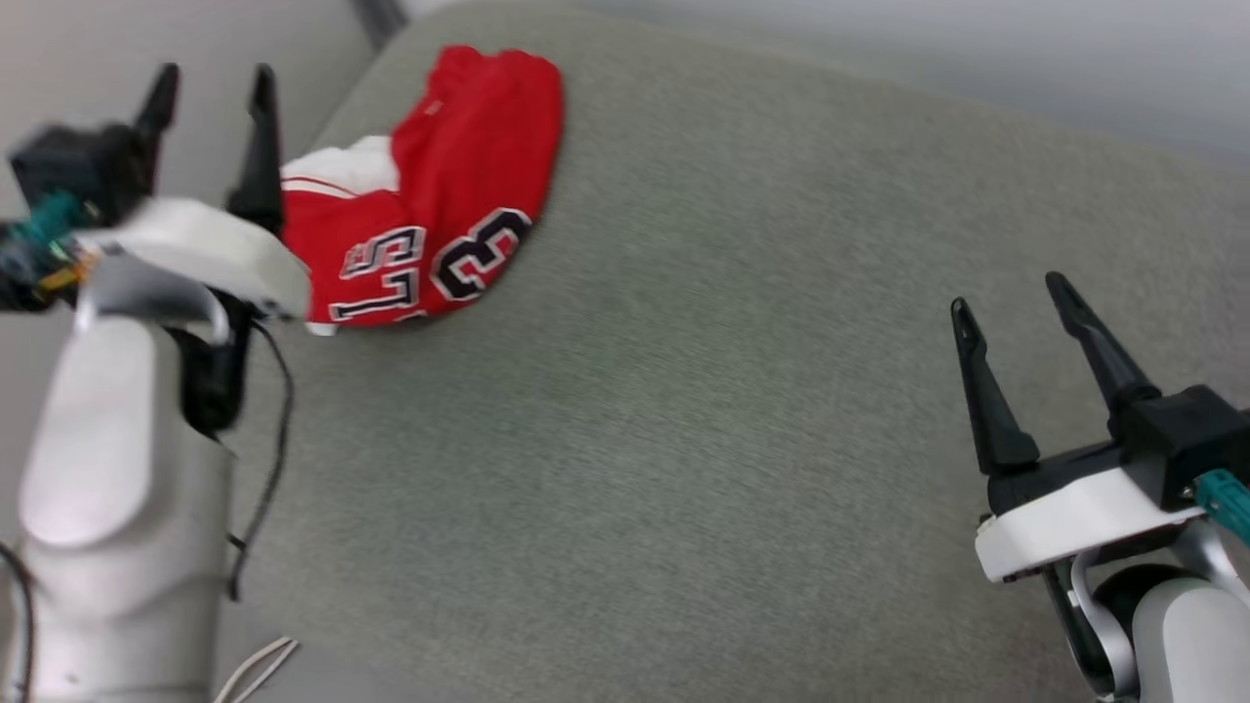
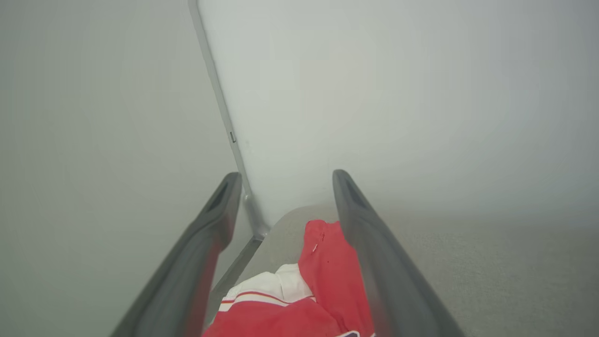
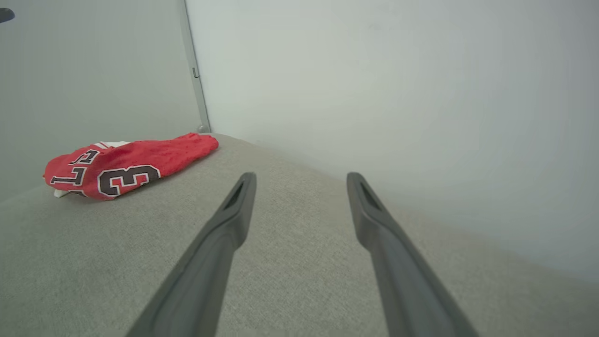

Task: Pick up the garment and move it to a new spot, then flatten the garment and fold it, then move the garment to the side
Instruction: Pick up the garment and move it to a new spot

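Observation:
The garment (image 1: 444,200) is a red jersey with a white sleeve and black, white-outlined characters, lying folded in a bundle at the far left corner of the grey fabric surface (image 1: 684,391). My left gripper (image 1: 213,93) is open just left of it, raised, with nothing between its fingers. In the left wrist view the garment (image 2: 323,281) lies below and between the fingers (image 2: 365,234). My right gripper (image 1: 1016,308) stands open at the lower right, far from the cloth. The right wrist view shows the garment (image 3: 126,166) off to the left, beyond the fingers (image 3: 234,220).
The grey surface ends at its left edge near the garment, with a pale wall beyond. A pale wall with a vertical grey strip (image 3: 194,70) rises behind. A dark cable (image 1: 273,439) hangs from my left forearm, and white cords (image 1: 256,669) lie at the bottom left.

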Available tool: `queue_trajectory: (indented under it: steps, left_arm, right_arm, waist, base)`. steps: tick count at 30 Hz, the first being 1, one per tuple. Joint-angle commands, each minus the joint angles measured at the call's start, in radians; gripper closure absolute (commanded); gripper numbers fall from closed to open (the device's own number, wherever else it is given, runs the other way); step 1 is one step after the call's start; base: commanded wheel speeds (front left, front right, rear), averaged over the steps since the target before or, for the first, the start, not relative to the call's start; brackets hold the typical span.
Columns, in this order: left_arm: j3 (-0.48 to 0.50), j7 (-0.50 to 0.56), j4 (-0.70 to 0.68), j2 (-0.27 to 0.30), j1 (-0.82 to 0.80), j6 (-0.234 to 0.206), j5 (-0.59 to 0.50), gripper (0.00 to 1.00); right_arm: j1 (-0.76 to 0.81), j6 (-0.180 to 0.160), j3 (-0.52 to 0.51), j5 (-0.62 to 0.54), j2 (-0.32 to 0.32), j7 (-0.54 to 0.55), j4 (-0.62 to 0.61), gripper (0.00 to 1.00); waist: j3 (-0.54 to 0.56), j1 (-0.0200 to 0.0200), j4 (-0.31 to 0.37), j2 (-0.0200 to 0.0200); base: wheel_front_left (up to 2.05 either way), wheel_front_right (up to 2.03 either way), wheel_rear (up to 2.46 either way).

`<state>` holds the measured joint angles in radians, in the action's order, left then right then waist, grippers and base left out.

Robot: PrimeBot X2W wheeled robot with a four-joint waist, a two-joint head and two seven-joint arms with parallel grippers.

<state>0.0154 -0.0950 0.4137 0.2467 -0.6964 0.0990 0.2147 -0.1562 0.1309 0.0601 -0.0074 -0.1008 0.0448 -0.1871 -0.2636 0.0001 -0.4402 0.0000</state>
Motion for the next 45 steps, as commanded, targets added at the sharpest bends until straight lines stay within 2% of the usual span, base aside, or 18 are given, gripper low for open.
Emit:
queue_trajectory:
  steps: [1,3,5,11,17,20,21,22,23,27,34,40,45]
  left_arm:
    - [0.001,0.029,0.018,0.024,-0.035,0.007,0.004,0.00]
    - [0.002,0.109,0.070,0.071,-0.086,0.016,0.028,0.00]
    - [-0.005,0.244,0.161,0.144,-0.145,0.028,0.077,0.00]
    - [-0.070,0.503,0.312,0.253,-0.178,0.031,0.238,0.00]
    - [-0.089,0.686,0.418,0.289,-0.130,0.031,0.414,0.00]
    - [-0.086,0.751,0.483,0.272,-0.099,0.030,0.461,0.00]
    - [-0.077,0.755,0.499,0.264,-0.097,0.027,0.477,0.20]
    - [-0.071,0.769,0.516,0.252,-0.096,0.025,0.491,0.60]
    - [-0.070,0.764,0.524,0.247,-0.096,0.023,0.492,1.00]
    - [-0.072,0.696,0.517,0.255,-0.114,0.013,0.474,1.00]
    - [-0.049,0.383,0.467,0.277,-0.200,-0.035,0.415,1.00]
    - [-0.080,0.162,0.430,0.261,-0.243,-0.050,0.342,1.00]
    - [-0.123,0.039,0.395,0.235,-0.258,-0.062,0.290,1.00]
  right_arm:
    - [-0.023,0.000,-0.001,-0.003,-0.005,-0.001,-0.009,0.00]
    - [-0.039,0.000,-0.006,-0.004,-0.005,-0.004,-0.016,0.00]
    - [-0.061,0.000,-0.009,-0.004,-0.001,-0.013,-0.016,0.00]
    - [-0.095,0.000,-0.009,-0.005,0.012,-0.037,-0.002,0.00]
    - [-0.120,0.000,-0.003,0.002,0.019,-0.056,0.016,0.00]
    - [-0.126,0.000,-0.002,0.003,0.018,-0.059,0.025,0.00]
    - [-0.128,0.000,-0.002,0.003,0.017,-0.059,0.026,0.00]
    - [-0.129,0.000,-0.003,0.004,0.015,-0.059,0.029,0.00]
    - [-0.127,0.000,-0.005,0.003,0.013,-0.059,0.032,0.00]
    - [-0.124,0.000,-0.008,0.000,0.008,-0.061,0.034,0.00]
    - [-0.085,0.000,-0.006,0.012,0.014,-0.065,0.060,0.00]
    - [-0.032,0.000,-0.018,0.028,0.024,-0.073,0.088,0.00]
    - [0.028,0.000,-0.036,0.050,0.036,-0.074,0.099,0.00]
  waist:
    - [-0.105,-0.0001,0.106,0.0000]
    - [-0.146,-0.0001,0.146,0.0000]
    - [-0.199,-0.0001,0.196,0.0000]
    - [-0.276,-0.0001,0.261,0.0000]
    - [-0.313,-0.0001,0.286,0.0000]
    - [-0.317,-0.0001,0.289,0.0000]
    - [-0.317,-0.0001,0.288,0.0000]
    - [-0.315,-0.0001,0.288,0.0000]
    - [-0.309,-0.0001,0.286,0.0000]
    - [-0.287,-0.0001,0.278,0.0000]
    - [-0.173,-0.0001,0.250,0.0000]
    - [-0.031,-0.0001,0.233,0.0000]
    - [0.087,-0.0001,0.238,0.0000]
  base:
    - [0.00,0.00,0.00]
    - [0.00,0.00,0.00]
    - [0.00,0.00,0.00]
    - [0.00,0.00,0.00]
    - [0.00,0.00,0.00]
    - [0.00,0.00,0.00]
    - [0.00,0.00,0.00]
    - [0.00,0.00,0.00]
    - [0.00,0.00,0.00]
    - [0.00,0.00,0.00]
    - [0.00,0.00,0.00]
    - [0.00,0.00,0.00]
    - [0.00,0.00,0.00]
